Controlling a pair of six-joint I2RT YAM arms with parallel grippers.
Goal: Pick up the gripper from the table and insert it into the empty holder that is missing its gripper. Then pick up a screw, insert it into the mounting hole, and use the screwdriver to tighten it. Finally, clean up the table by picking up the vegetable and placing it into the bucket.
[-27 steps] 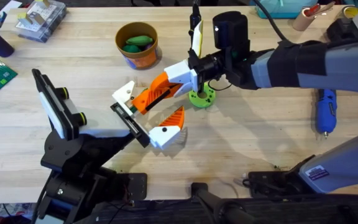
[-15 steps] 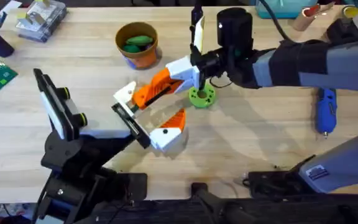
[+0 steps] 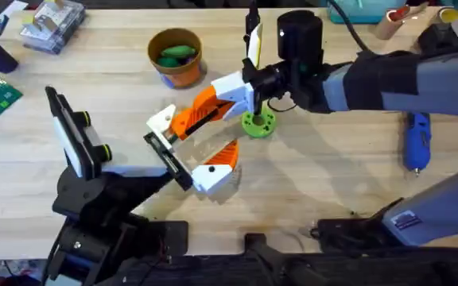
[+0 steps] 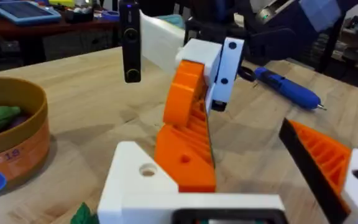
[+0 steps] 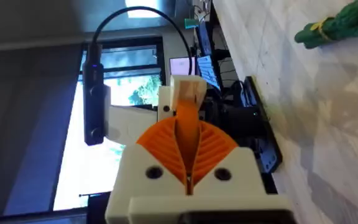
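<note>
A light wooden table (image 3: pixel 332 183) holds two robot arms. The black left arm (image 3: pixel 102 191) reaches in from the lower left. The grey right arm (image 3: pixel 388 79) stretches across from the right. The right gripper (image 3: pixel 193 119) has its orange ribbed pads closed on the orange wedge of the gripper (image 3: pixel 161 121), a small white-based finger piece. It holds the piece just beside the far end of the holder (image 3: pixel 168 157), the black bar at the left arm's tip. A matching piece (image 3: pixel 213 168) already sits at the bar's near end. Whether the left arm's end is open or closed cannot be told. The orange-tan bucket (image 3: pixel 176 57), farther back, already contains a green vegetable (image 3: pixel 175 54). A leafy green bundle (image 5: pixel 334 28) lies on the wood. The blue screwdriver (image 3: pixel 416 143) rests untouched at the right. A green disc with holes (image 3: pixel 258 123) sits under the right arm. Judging by this, insertion is under way. The screw, the tightening and probably some clearing up remain.
</note>
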